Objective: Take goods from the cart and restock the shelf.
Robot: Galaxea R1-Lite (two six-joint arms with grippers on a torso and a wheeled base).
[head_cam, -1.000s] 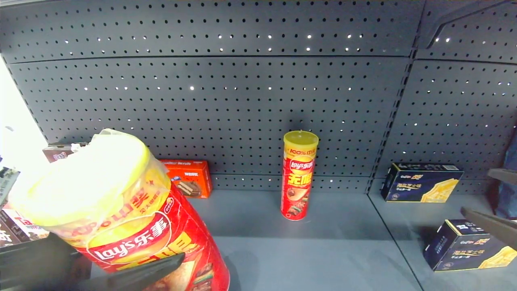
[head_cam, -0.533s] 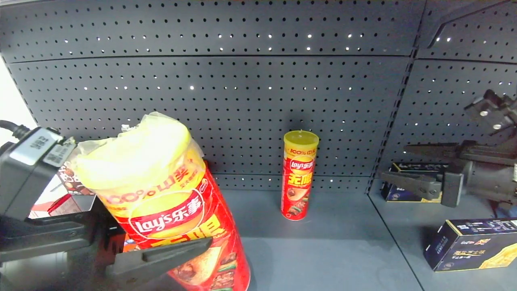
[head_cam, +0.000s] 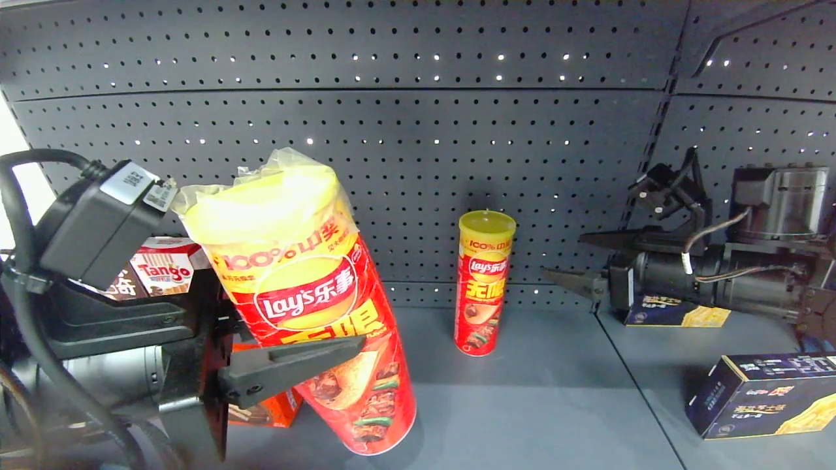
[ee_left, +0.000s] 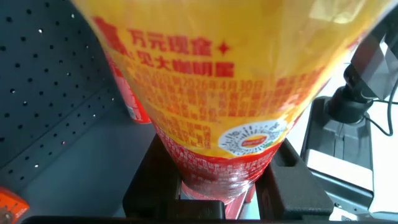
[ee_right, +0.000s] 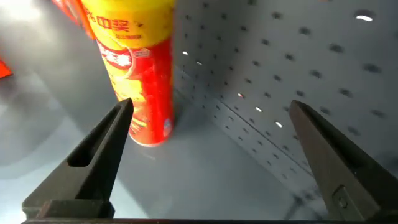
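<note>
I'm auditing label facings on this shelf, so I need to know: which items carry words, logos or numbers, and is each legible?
Tilted chip can: logo, a percentage and big characters, legible; small lines on its back, partly blurred.
Upright chip can: same design, smaller, legible.
Red-and-white box: one bold word, legible.
Front dark blue box: print too blurred to read.
White sticker beside the tilted can: too small to read.

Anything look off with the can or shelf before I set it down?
The chip can in the left gripper leans, unlike the upright can at the back, and loose clear wrap is bunched around its lid.
</note>
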